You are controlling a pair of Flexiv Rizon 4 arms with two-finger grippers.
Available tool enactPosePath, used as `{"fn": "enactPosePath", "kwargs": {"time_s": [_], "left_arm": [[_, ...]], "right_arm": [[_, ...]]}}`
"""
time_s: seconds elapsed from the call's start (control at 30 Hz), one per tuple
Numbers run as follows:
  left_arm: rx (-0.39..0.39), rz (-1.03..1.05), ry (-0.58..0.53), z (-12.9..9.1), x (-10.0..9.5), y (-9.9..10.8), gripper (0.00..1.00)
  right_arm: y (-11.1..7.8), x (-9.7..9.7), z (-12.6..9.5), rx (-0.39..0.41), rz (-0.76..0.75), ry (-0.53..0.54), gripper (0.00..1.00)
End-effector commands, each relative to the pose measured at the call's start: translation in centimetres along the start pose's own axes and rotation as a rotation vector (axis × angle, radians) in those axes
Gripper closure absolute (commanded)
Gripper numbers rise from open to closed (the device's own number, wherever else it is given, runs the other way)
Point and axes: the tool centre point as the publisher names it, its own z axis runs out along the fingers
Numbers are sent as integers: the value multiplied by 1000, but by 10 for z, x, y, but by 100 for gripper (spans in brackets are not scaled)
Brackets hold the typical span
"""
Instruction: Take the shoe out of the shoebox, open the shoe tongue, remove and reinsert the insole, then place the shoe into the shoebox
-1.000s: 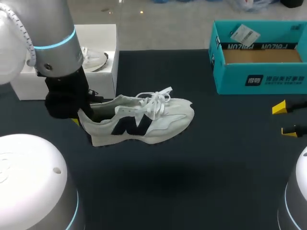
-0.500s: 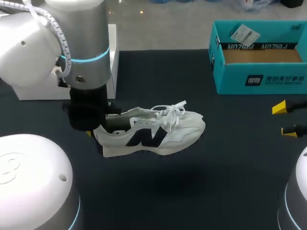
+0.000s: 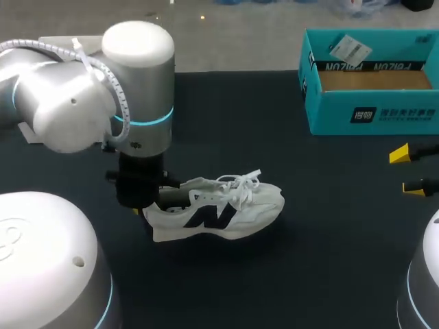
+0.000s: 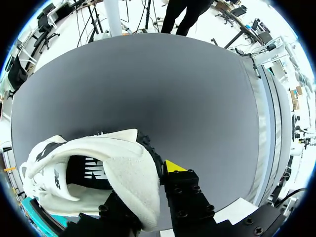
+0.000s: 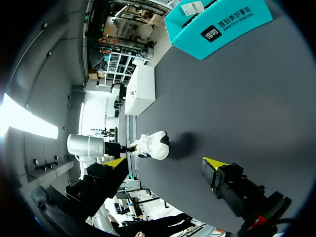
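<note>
A white sneaker [image 3: 218,212] with a dark side logo and loose white laces lies level near the table's middle, toe to the right, very close over the dark tabletop. My left gripper [image 3: 145,205] is shut on its heel; in the left wrist view the heel collar [image 4: 133,173] fills the gap between the fingers, and only one yellow fingertip [image 4: 173,165] shows. The teal shoebox [image 3: 370,103] stands open at the back right. My right gripper [image 3: 406,170] hangs open at the right edge, far from the sneaker [image 5: 154,144], with nothing between its fingers.
A white box [image 5: 140,89] stands at the back left, mostly hidden behind my left arm in the head view. A white tag [image 3: 350,48] leans on the shoebox's far wall. Dark table surface [image 3: 322,233] stretches between the sneaker and my right gripper.
My left arm has carried the sneaker rightward and toward the front, and lowered it close to the table. The right arm has not moved.
</note>
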Motion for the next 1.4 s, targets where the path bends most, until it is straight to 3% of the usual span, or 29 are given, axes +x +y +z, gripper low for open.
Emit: {"fn": "enactPosePath", "kwargs": {"time_s": [0.03,0.27,0.63,0.67,0.7,0.73,0.93,1.03,1.13,1.3,1.4], "left_arm": [[12,22,6,37,-14,6,100],[30,3,16,69,-20,7,100],[49,68,39,92,-26,13,100],[50,69,39,93,-27,12,79],[53,68,36,92,-28,11,44],[55,73,30,90,-28,9,0],[41,73,-85,62,-31,-7,0],[27,36,-181,46,-25,-14,0],[8,15,-205,33,-20,-20,0],[-5,-22,-244,12,-1,-32,0],[-11,-123,-354,6,17,-41,0]], "right_arm": [[-2,0,0,-2,1,-3,0],[-2,0,0,-2,1,-3,0],[-2,0,0,-2,1,-3,0],[-2,0,0,-2,1,-3,0],[-2,0,0,-2,1,-3,0],[-2,0,0,-2,1,-3,0],[-2,0,0,-2,1,-3,0],[-2,0,0,-2,1,-3,0],[-2,0,0,-2,1,-3,0],[-2,0,0,-2,1,-3,0],[-2,0,0,-2,1,-3,0]]}}
